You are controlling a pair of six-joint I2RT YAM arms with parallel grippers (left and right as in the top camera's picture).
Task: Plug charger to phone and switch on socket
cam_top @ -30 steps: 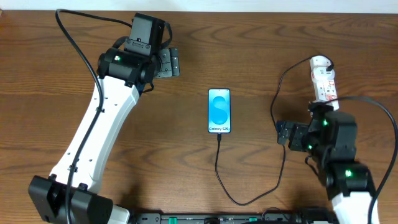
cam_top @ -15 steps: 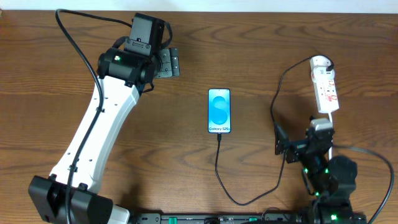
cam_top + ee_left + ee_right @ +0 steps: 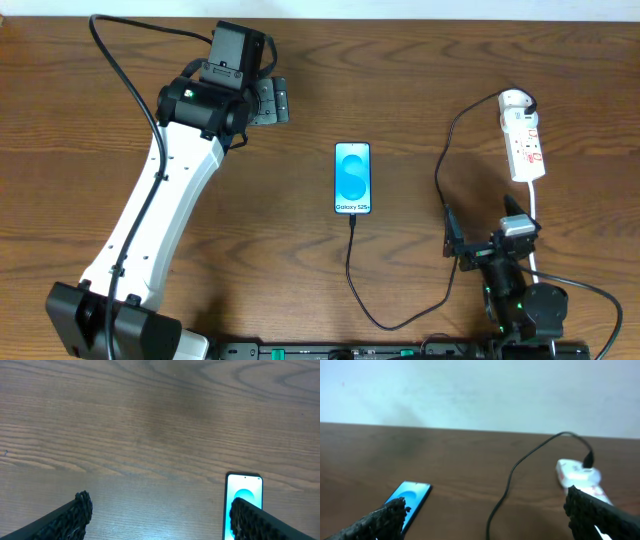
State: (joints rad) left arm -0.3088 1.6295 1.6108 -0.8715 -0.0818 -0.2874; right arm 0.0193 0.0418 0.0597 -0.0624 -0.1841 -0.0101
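Backing the wooden table (image 3: 420, 60), pale wall (image 3: 470, 390)

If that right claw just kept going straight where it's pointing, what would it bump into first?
What the right gripper would meet first is unclear. It is raised above the level of the black charger cable seen between its open fingers; the phone lies left of that line, the socket right.

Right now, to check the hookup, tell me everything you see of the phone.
The phone is a slim rectangle lying flat, screen up, centred on the table. Its screen shows light blue with white rounded shapes and "Galaxy S25+" at the near end. The black charger meets that end; nothing else touches it.
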